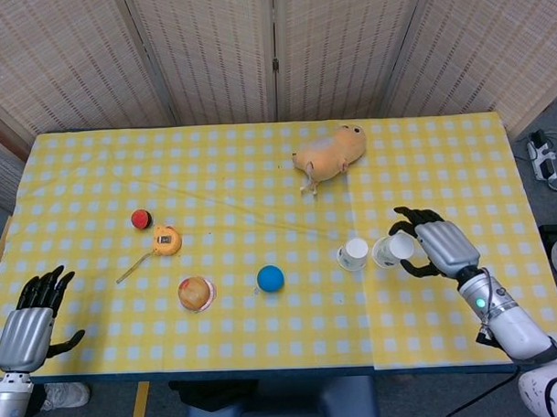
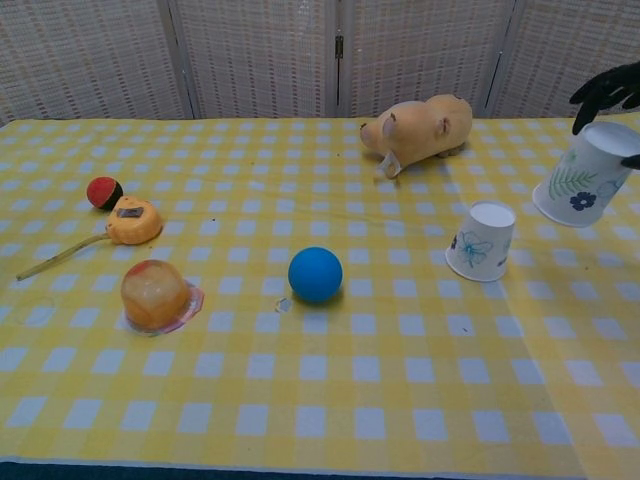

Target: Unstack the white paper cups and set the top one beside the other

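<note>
Your left hand (image 1: 26,318) hung open off the table's near left corner, holding nothing. One cup (image 2: 481,240) sat upside down right of the blue ball (image 2: 315,274). Your right hand (image 1: 435,249) held the other cup (image 2: 585,175) tilted in the air, further right.

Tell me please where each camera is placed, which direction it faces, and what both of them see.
Head view: high above the table's near edge, looking steeply down on the whole tablecloth; shows the left robot hand at the near left corner and the right robot hand holding the lifted cup.
Chest view: low at the near edge, looking across toward the screens; only the right fingertips show.
Shared: standing cup, lifted cup, blue ball, plush toy.
</note>
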You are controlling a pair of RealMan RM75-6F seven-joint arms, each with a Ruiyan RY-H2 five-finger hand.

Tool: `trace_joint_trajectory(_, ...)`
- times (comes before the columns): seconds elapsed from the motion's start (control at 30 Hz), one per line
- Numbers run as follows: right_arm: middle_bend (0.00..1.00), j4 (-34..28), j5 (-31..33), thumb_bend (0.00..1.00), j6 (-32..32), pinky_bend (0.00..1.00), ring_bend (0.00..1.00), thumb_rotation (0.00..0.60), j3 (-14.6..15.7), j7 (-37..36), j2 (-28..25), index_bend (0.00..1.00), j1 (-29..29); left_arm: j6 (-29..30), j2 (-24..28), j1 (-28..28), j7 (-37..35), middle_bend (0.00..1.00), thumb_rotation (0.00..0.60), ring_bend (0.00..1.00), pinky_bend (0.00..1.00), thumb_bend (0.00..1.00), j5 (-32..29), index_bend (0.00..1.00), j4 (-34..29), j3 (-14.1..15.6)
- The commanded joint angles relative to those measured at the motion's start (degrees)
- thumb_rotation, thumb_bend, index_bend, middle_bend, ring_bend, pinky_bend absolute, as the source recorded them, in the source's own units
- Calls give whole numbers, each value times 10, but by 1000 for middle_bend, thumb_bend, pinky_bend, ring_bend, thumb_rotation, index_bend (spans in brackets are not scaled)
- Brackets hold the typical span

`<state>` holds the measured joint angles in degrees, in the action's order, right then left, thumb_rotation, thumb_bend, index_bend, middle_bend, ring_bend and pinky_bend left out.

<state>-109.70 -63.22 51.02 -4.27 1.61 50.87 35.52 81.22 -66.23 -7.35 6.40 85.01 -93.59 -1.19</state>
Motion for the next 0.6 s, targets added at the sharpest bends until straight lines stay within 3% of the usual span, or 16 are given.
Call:
trace_joint_trajectory(0.03, 113, 15, -5, 442, -8, 100, 117, 600, 6, -3, 8, 391, -6, 0, 0, 0, 1, 8, 600, 23, 0, 249, 1, 71, -2, 0)
trace_joint_trajectory(0.6, 106, 154, 62, 442, -59, 99, 116, 600, -3, 50, 123, 392, 28, 2, -1, 3, 4, 7, 600, 23, 0, 249, 1, 71, -3, 3)
